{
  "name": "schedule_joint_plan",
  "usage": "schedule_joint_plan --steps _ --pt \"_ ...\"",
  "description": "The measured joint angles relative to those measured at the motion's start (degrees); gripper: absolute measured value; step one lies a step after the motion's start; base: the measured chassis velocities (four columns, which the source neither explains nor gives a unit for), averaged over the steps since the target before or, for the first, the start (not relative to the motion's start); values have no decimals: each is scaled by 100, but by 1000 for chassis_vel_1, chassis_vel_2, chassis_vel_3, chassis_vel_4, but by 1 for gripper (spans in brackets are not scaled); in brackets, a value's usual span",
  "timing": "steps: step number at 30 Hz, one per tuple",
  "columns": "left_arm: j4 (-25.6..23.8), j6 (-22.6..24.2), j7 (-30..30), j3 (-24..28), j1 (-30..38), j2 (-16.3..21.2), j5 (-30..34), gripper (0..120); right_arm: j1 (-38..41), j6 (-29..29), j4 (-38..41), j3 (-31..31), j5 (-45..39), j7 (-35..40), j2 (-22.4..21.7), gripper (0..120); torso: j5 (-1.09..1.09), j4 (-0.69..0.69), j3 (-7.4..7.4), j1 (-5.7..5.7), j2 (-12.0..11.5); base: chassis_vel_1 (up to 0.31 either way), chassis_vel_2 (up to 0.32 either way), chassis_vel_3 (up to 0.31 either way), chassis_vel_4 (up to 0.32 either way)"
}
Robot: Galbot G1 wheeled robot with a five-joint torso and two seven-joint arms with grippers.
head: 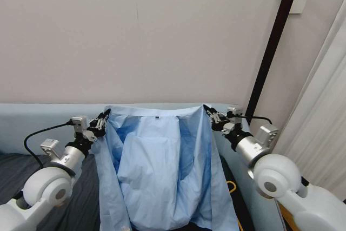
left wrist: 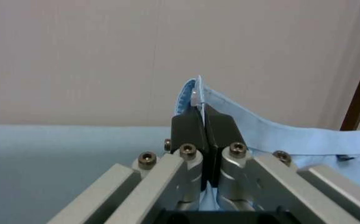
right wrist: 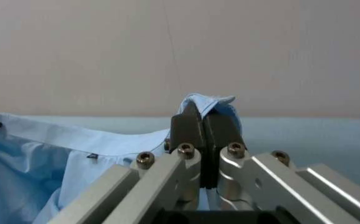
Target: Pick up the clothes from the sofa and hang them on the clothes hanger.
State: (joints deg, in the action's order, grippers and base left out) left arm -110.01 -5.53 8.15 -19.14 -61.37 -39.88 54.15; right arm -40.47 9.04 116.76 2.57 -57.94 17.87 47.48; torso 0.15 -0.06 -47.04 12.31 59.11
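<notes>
HOLDING THE SHIRT ALOFT: I have the light blue shirt [head: 157,166] spread in the air above the sofa [head: 32,120], in front of the sofa's back edge, with its top edge drawn nearly level between my two arms. The left gripper [head: 102,120] is clamped tight on the shirt's top corner on its side, the cloth pinched flat between its closed black pads [left wrist: 186,128]. The right gripper [head: 210,113] is closed the same way on the opposite top corner, with a small fold of fabric poking up past its tips.

The body of the shirt sags between the two holds in deep, loose folds. The hem runs out of the head view at the bottom, so I cannot tell whether it clears the dark grey seat [head: 8,172].

I judge the garment to be thin, light and limp. It has no stiffness of its own and takes whatever shape the two grips give it. It should drape readily over a bar, but it could also slide out of smooth pads under a sharp tug. The shoulder ends of the top edge, where the cloth looks doubled and hemmed, seem to me the safest places to hold it, and both grips sit there.

A black upright pole [head: 273,47] rises beyond the sofa's right end beside a white curtain [head: 324,106]. I take it for part of a standing frame.
</notes>
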Motion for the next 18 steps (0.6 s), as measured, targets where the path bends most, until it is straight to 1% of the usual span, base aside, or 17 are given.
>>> schedule_joint_plan --steps 3,6,7,11,12,15,17,18 --pt "442 -114 -148 269 3 -334 -262 0 -364 -43 -266 70 251 -126 210 0 1 -3 0 0 0 0 0 0 0" --pt "974 -269 -287 527 5 -684 -538 0 -712 -61 -570 161 469 -156 625 0 0 -3 1 -1 0 0 0 0 0" --pt "974 -269 -287 527 5 -684 -538 0 -712 -61 -570 161 469 -156 625 0 0 -3 1 -1 0 0 0 0 0" --pt "1588 -475 -397 695 48 -977 -771 0 -1039 -190 -1170 274 951 -244 1199 0 0 -1 1 -1 0 0 0 0 0" --pt "1588 -475 -397 695 48 -977 -771 0 -1039 -190 -1170 274 951 -244 1199 0 0 -1 1 -1 0 0 0 0 0" --pt "2040 -601 -415 742 167 -1220 -907 0 -1075 -317 -1687 338 1216 -305 1553 0 0 -1 1 0 0 0 0 0 0" --pt "2216 -652 -441 774 200 -1336 -1011 0 -1043 -385 -1956 397 1331 -326 1742 0 0 -2 1 0 0 0 0 0 0" --pt "2216 -652 -441 774 200 -1336 -1011 0 -1043 -385 -1956 397 1331 -326 1742 0 0 -2 1 0 0 0 0 0 0"
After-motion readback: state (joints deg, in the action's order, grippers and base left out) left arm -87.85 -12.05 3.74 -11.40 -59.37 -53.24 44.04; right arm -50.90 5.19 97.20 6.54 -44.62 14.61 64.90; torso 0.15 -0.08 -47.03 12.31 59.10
